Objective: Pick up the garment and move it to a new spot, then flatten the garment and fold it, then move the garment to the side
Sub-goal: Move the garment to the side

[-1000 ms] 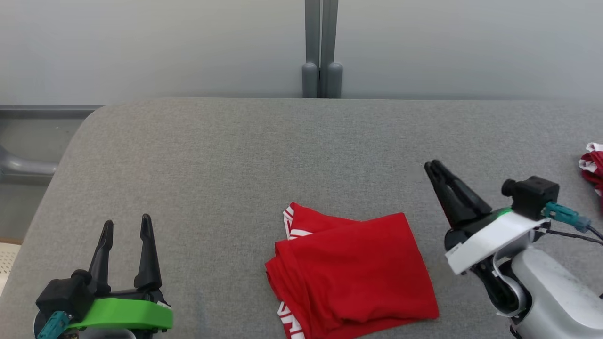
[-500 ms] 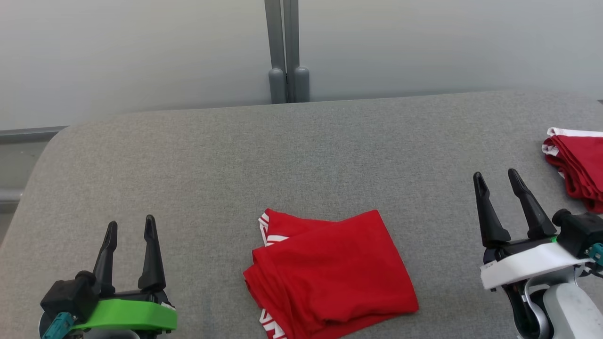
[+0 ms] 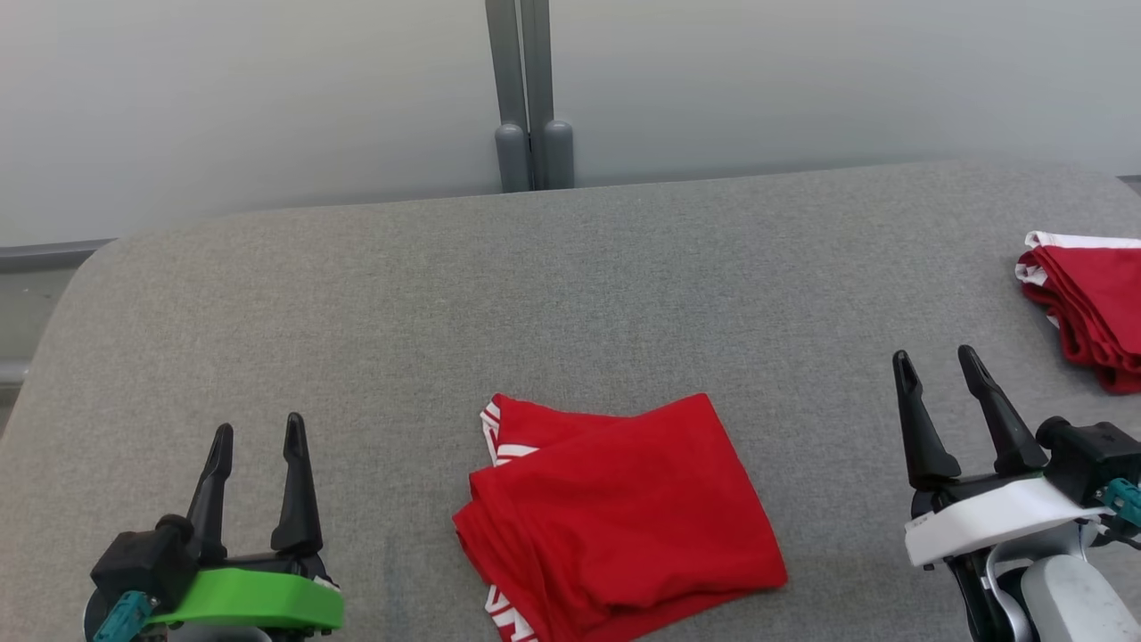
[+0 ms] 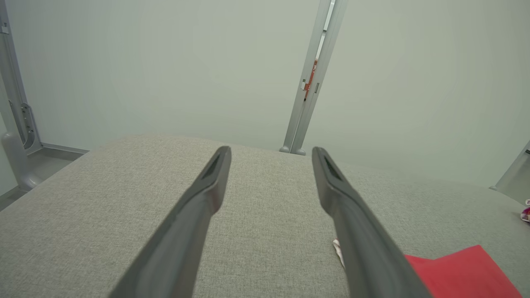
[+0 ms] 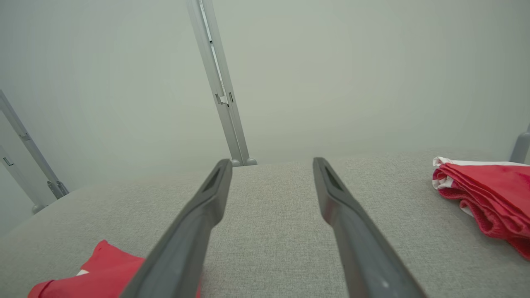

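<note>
We judge the folding done. The garment (image 3: 615, 517) lies as a compact red stack with white trim showing at its left edge. It sits on the grey counter (image 3: 570, 294) between our two claws, to the right of the left claw (image 3: 258, 423) and to the left of the right claw (image 3: 934, 354), well apart from both. What we take to be left is the last step, moving it to the side.

That move calls for one claw to come down at an edge of the stack and close over all the layers together, so the fold does not slip open as the stack is lifted or slid. A second red garment (image 3: 1087, 303) lies beyond the right claw, further to its right, and may mark the place for it, though we cannot be sure.

Both claws are spread wide, fingers pointing away from us. Neither holds anything, and neither touches the cloth. They hang well above the counter and do not rest on it.
</note>
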Robot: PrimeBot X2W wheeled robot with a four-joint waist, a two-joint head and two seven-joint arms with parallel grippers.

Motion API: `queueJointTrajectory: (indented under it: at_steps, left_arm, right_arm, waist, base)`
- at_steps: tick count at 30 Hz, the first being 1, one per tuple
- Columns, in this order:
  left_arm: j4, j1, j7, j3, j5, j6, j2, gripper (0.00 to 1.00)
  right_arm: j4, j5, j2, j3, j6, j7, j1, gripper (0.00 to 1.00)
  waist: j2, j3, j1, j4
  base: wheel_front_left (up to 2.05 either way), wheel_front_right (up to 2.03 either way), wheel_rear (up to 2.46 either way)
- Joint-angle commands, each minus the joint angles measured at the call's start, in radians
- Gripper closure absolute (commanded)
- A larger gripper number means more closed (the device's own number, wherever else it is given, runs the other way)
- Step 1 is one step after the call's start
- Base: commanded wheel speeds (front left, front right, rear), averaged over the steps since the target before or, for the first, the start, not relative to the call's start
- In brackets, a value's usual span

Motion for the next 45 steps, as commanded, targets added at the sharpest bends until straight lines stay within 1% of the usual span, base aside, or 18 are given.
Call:
queueJointTrajectory:
  at_steps: [1, 5, 8, 13, 17, 21, 27, 30, 34, 35, 36, 37, 38, 45]
  left_arm:
    - [0.002, -0.010, -0.002, 0.002, 0.013, -0.005, -0.003, 0.00]
    - [0.003, -0.016, -0.002, 0.001, 0.017, -0.007, -0.005, 0.00]
    - [0.004, -0.020, -0.002, -0.001, 0.019, -0.007, -0.006, 0.00]
    - [0.009, -0.036, -0.002, -0.007, 0.018, -0.010, -0.007, 0.00]
    - [0.011, -0.044, -0.002, -0.014, 0.017, -0.012, -0.009, 0.00]
    - [0.014, -0.050, -0.002, -0.014, 0.016, -0.014, -0.011, 0.00]
    - [0.019, -0.049, -0.002, -0.011, 0.017, -0.014, -0.012, 0.00]
    - [0.018, -0.053, -0.002, -0.011, 0.017, -0.014, -0.013, 0.00]
    - [0.015, -0.057, -0.002, -0.006, 0.015, -0.015, -0.013, 0.00]
    - [0.015, -0.057, -0.002, -0.004, 0.016, -0.015, -0.013, 0.00]
    - [0.015, -0.058, -0.002, -0.003, 0.016, -0.015, -0.013, 0.00]
    - [0.016, -0.059, -0.002, -0.002, 0.016, -0.016, -0.013, 0.00]
    - [0.016, -0.059, -0.002, 0.000, 0.017, -0.016, -0.013, 0.00]
    - [0.018, -0.061, -0.002, 0.000, 0.024, -0.016, -0.012, 0.00]
  right_arm:
    - [0.005, -0.008, -0.002, 0.003, 0.000, -0.002, -0.005, 0.00]
    - [0.027, 0.019, -0.007, 0.041, 0.000, -0.002, -0.018, 0.00]
    - [0.053, 0.062, -0.020, 0.108, 0.000, 0.047, -0.046, 0.00]
    - [0.119, 0.145, -0.039, 0.231, 0.000, 0.197, -0.120, 0.00]
    - [0.185, 0.205, -0.044, 0.288, 0.000, 0.313, -0.169, 0.00]
    - [0.255, 0.228, -0.042, 0.282, 0.000, 0.381, -0.188, 0.00]
    - [0.318, 0.263, -0.028, 0.259, 0.000, 0.447, -0.170, 0.00]
    - [0.341, 0.270, -0.038, 0.248, 0.000, 0.463, -0.164, 0.00]
    - [0.366, 0.268, -0.034, 0.230, 0.000, 0.453, -0.176, 0.01]
    - [0.366, 0.272, -0.033, 0.225, 0.000, 0.442, -0.179, 0.40]
    - [0.365, 0.277, -0.035, 0.222, 0.000, 0.432, -0.182, 0.58]
    - [0.363, 0.281, -0.036, 0.219, 0.000, 0.422, -0.186, 0.96]
    - [0.360, 0.286, -0.037, 0.217, 0.000, 0.411, -0.189, 1.00]
    - [0.309, 0.364, -0.049, 0.199, 0.000, 0.343, -0.216, 1.00]
  waist:
    - [0.0000, 0.004, 0.0000, 0.002]
    - [0.0000, 0.011, 0.0000, 0.012]
    - [0.0000, 0.016, 0.0000, 0.026]
    - [0.0000, 0.027, 0.0000, 0.068]
    - [0.0000, 0.042, 0.0000, 0.114]
    - [0.0000, 0.052, 0.0000, 0.154]
    - [0.0000, 0.059, 0.0000, 0.184]
    - [0.0000, 0.065, 0.0000, 0.192]
    - [0.0000, 0.076, 0.0000, 0.194]
    - [0.0000, 0.078, 0.0000, 0.194]
    - [0.0000, 0.080, 0.0000, 0.193]
    - [0.0000, 0.081, 0.0000, 0.192]
    - [0.0000, 0.082, 0.0000, 0.191]
    - [0.0000, 0.075, 0.0000, 0.162]
  base:
    - [0.00, 0.00, 0.00]
    - [0.00, 0.00, 0.00]
    - [0.00, 0.00, 0.00]
    - [0.00, 0.00, 0.00]
    - [0.00, 0.00, 0.00]
    - [0.00, 0.00, 0.00]
    - [0.00, 0.00, 0.00]
    - [0.00, 0.00, 0.00]
    - [0.00, 0.00, 0.00]
    - [0.00, 0.00, 0.00]
    - [0.00, 0.00, 0.00]
    - [0.00, 0.00, 0.00]
    - [0.00, 0.00, 0.00]
    - [0.00, 0.00, 0.00]
